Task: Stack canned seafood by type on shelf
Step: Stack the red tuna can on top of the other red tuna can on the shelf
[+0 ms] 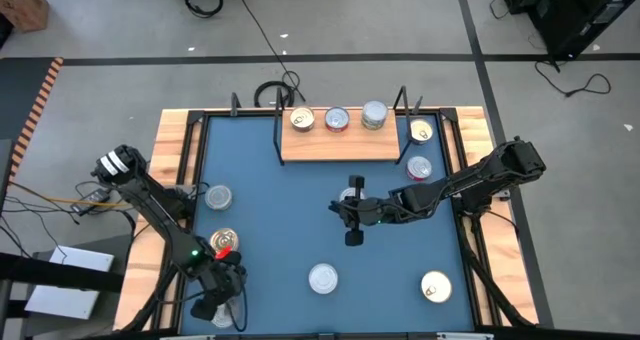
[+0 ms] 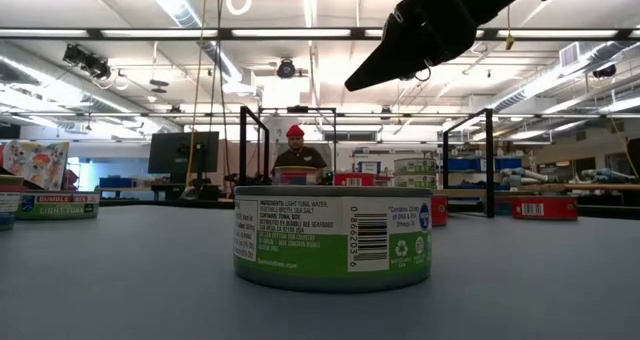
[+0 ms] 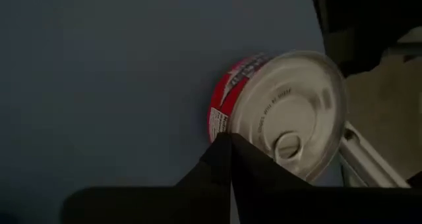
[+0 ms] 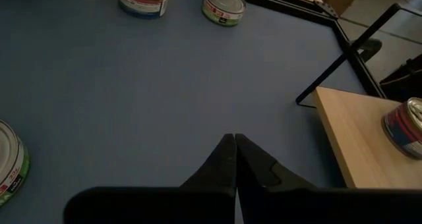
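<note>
- While the high view lays out every tin at once, it gives only lids: three tins stand in a row on the shelf (image 1: 340, 142), a gold-lidded tin (image 1: 302, 120) at one end, a red-sided tin (image 1: 337, 119) in the middle, a plain silver tin (image 1: 374, 115) at the other end.
- Off the shelf, on the blue table (image 1: 290, 210), I count eight more, among them a gold one (image 1: 421, 131) just beside the shelf's right end, a red-sided one (image 1: 419, 168) near it, a silver one (image 1: 219, 195) out from the shelf's left end, a red-sided can (image 1: 224, 244) farther out, and a silver tin (image 1: 322, 278) and a gold tin (image 1: 435, 287) well away from the shelf.
- The low view shows a label: the nearest can (image 2: 332, 238) has a green band, a barcode and small print reading "LIGHT TUNA, WATER"; a tin at the far left (image 2: 57, 204) reads "LIGHT TUNA".
- A person in a red cap (image 2: 297, 152) shows beyond the table in that view alone.
- Left wrist view alone shows the red-sided can's (image 3: 280, 115) pull-tab lid up close, with the left gripper (image 3: 231, 148) pressed together, fingertips just at the can's side, holding nothing.
- Right gripper (image 4: 235, 148), fingers likewise closed and empty, hovers over bare table just in front of the shelf (image 4: 362, 141); the high view puts it near the shelf's middle (image 1: 352, 215).
</note>
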